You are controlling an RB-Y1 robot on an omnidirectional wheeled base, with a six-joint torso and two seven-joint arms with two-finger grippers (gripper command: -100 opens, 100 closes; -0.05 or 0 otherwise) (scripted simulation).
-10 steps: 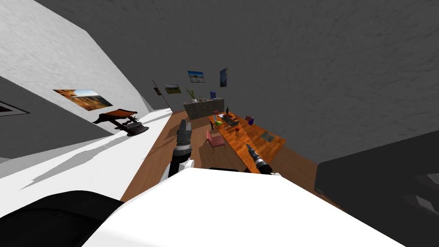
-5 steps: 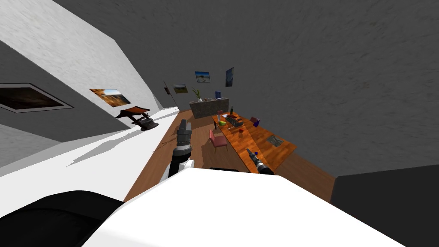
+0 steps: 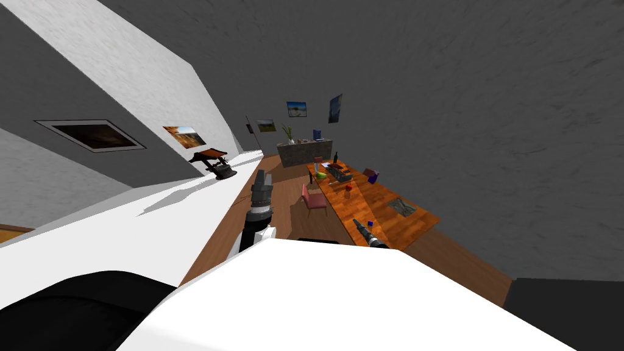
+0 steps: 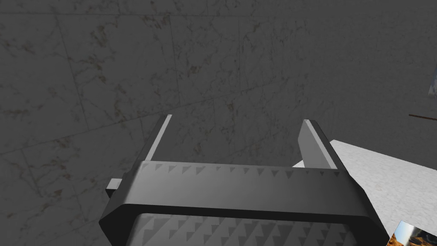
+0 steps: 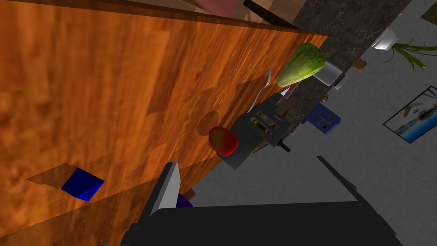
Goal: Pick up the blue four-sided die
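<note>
The blue four-sided die is seen lying on the orange wooden bench, well in from the long edges, with its shadow thrown beside it. The right gripper is held near the die. Its fingers are spread wide with nothing pinched between them, and the die is left outside their gap, beside the lighter finger and apart from it. In the head view the die is found towards the near end of the bench, just beside the tip of the right gripper. Farther along the bench a red apple is set just beside a dark tray, with a green oblong fruit beyond them. A pink chair is placed at the bench's side. The left gripper is held up ahead of the chest, over the wooden floor, its fingers likewise spread with nothing between them.
</note>
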